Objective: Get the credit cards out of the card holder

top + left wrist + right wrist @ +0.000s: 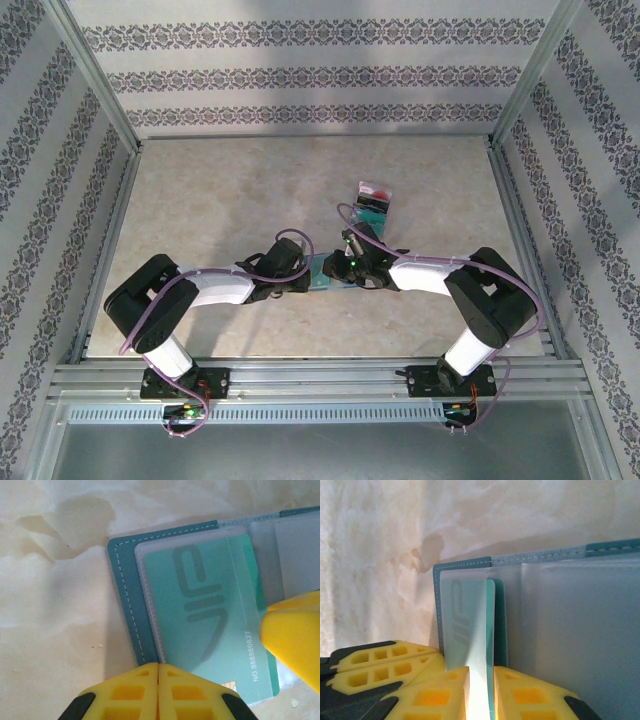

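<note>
Card holder (124,605) open | teal card (467,630): long axis points at right claw (481,692), open around its end; left claw (158,690) pressed together at holder's edge

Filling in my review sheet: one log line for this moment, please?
left gripper: shut, at card holder edge | right gripper: part open around teal card, partly out

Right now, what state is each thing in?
Holder: open, flat on table.
Teal card: partly in its pocket, not yet pinched.
Loose cards: out, piled on table.
Left hand: shut, at holder's edge.
Right hand: part open around teal card.
</note>
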Controlling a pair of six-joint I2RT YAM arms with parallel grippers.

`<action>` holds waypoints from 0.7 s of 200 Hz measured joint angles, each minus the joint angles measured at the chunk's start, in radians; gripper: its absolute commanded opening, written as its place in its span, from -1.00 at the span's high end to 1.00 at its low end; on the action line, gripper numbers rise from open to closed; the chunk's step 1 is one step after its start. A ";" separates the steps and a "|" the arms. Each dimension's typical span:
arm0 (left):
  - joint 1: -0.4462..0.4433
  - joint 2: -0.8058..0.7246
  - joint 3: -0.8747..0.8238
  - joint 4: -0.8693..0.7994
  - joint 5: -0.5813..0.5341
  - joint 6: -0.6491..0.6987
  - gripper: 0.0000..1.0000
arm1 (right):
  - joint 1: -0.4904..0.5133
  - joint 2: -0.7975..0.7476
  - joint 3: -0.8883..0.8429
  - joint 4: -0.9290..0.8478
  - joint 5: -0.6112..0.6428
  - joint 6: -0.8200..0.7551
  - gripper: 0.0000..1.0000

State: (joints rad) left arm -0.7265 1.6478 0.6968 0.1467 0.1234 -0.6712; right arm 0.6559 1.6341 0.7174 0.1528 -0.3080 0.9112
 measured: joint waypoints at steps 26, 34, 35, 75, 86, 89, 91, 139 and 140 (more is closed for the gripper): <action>0.000 0.000 -0.001 0.001 0.000 0.000 0.86 | -0.001 0.001 -0.007 0.035 -0.019 0.015 0.60; 0.000 0.000 -0.001 0.001 -0.001 0.000 0.86 | -0.003 0.002 -0.007 0.048 -0.029 0.021 0.60; 0.000 0.000 -0.001 0.001 -0.001 0.000 0.86 | -0.004 0.002 -0.007 0.050 -0.030 0.022 0.60; 0.000 0.000 -0.001 0.000 -0.004 0.000 0.86 | -0.006 0.030 -0.012 0.138 -0.063 0.042 0.58; 0.000 0.000 -0.001 0.000 -0.004 0.000 0.86 | -0.006 0.032 -0.017 0.153 -0.069 0.048 0.58; 0.000 0.000 -0.001 0.000 -0.004 0.000 0.86 | -0.006 0.032 -0.018 0.156 -0.070 0.049 0.58; 0.000 0.000 -0.001 0.000 -0.004 0.000 0.86 | -0.006 0.032 -0.019 0.158 -0.072 0.050 0.58; 0.000 0.000 -0.001 0.000 -0.008 -0.003 0.86 | -0.026 0.031 -0.046 0.214 -0.116 0.064 0.65; 0.000 0.000 -0.001 0.000 -0.008 -0.003 0.86 | -0.027 0.031 -0.047 0.216 -0.117 0.064 0.65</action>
State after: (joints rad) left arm -0.7265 1.6478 0.6960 0.1467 0.1158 -0.6743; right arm 0.6289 1.6653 0.6704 0.3687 -0.4248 0.9756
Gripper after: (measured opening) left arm 0.070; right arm 0.185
